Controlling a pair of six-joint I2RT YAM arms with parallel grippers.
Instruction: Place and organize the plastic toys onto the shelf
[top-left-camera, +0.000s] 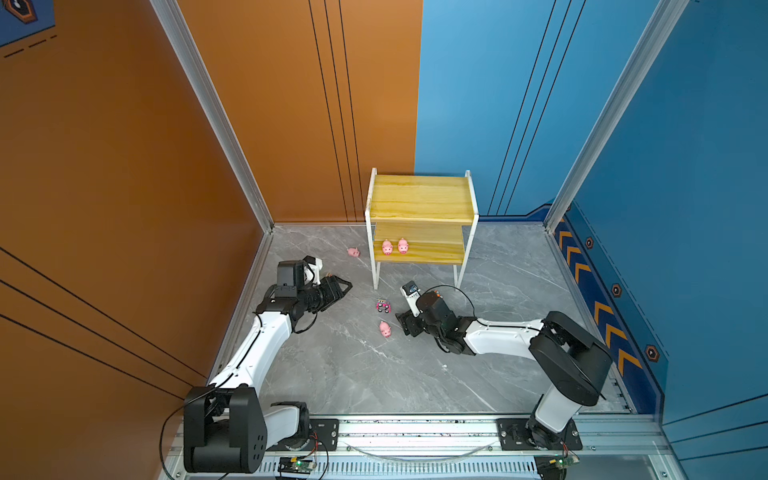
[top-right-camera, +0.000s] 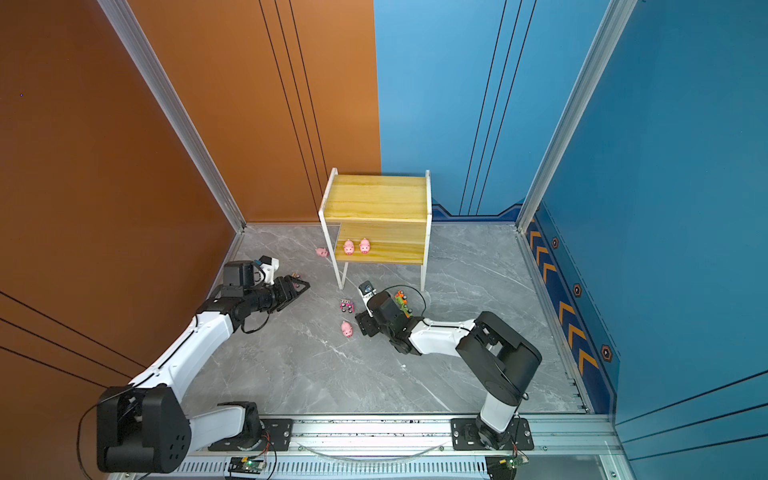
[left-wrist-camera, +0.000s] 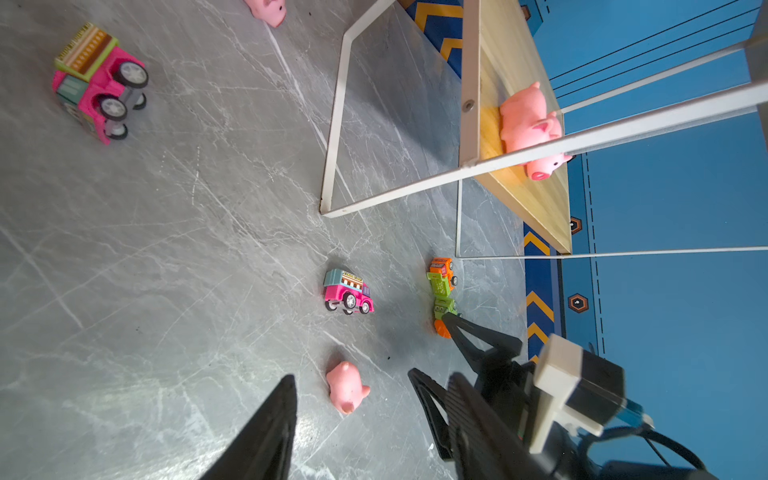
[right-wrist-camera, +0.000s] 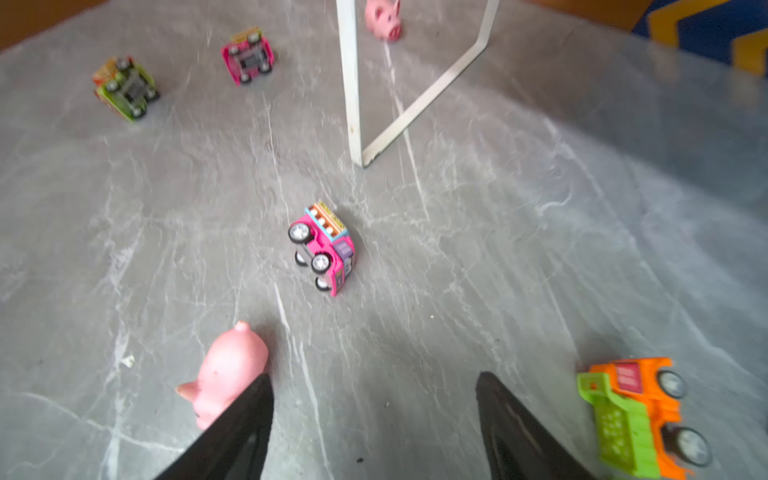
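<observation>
The right gripper (right-wrist-camera: 372, 376) hung low over the floor with its jaws spread wide and nothing between them. The nearest pig (right-wrist-camera: 232, 370) lay on its side just outside one jaw, clear of it. An orange truck (right-wrist-camera: 636, 415) sat just beyond the other jaw.

To take the pig cleanly, the gripper needed to shift sideways until the round body sat between the jaws. It could then settle lower and squeeze across the middle, staying clear of the truck.

The shelf (top-left-camera: 422, 195) stood beyond, with two pigs (top-left-camera: 395, 246) side by side on its lower board and room beside them.

The left gripper (top-left-camera: 348, 286) showed both fingers plainly and was partly open. A green car (right-wrist-camera: 124, 87) and a pink car (right-wrist-camera: 249, 56) lay wheels-up farther off. From above, the left arm covered them almost wholly, and the right arm covered most of the truck.
</observation>
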